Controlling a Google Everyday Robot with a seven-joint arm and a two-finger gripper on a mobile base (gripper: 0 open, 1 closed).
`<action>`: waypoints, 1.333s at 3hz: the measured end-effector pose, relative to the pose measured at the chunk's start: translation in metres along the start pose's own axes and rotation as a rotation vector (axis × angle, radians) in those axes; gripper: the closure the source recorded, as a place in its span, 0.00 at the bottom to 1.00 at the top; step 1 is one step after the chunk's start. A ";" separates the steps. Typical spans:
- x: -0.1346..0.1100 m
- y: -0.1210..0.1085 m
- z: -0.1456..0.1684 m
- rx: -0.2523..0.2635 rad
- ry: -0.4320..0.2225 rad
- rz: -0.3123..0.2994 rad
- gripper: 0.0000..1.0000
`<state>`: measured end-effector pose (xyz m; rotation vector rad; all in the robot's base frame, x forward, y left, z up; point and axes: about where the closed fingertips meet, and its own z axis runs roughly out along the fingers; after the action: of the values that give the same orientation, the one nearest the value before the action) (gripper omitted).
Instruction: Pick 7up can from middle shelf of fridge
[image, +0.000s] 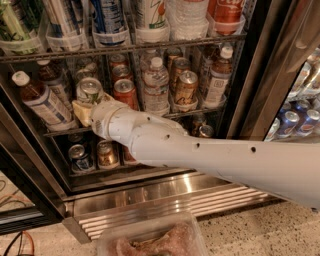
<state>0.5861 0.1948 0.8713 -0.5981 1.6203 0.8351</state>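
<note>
The 7up can (90, 89), whitish-silver with green lettering, stands at the left of the middle shelf (197, 112) in the fridge (250, 75). My gripper (89, 111) is at the can's lower part, right up against it, and hides its base. My white arm (210, 155) reaches in from the lower right, across the bottom shelf.
On the middle shelf a red Coca-Cola can (125, 92) stands right beside the 7up can, then a water bottle (156, 85) and a gold-brown can (186, 86). A tilted bottle (42, 100) leans at its left. Tall cans (107, 20) fill the rack above. A plastic tub (150, 240) lies below.
</note>
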 end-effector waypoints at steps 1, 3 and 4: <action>-0.001 0.006 -0.015 -0.022 0.019 0.068 1.00; 0.006 0.011 -0.044 -0.027 0.049 0.168 1.00; 0.012 0.018 -0.059 -0.030 0.067 0.205 1.00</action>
<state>0.5341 0.1599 0.8686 -0.4906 1.7535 0.9996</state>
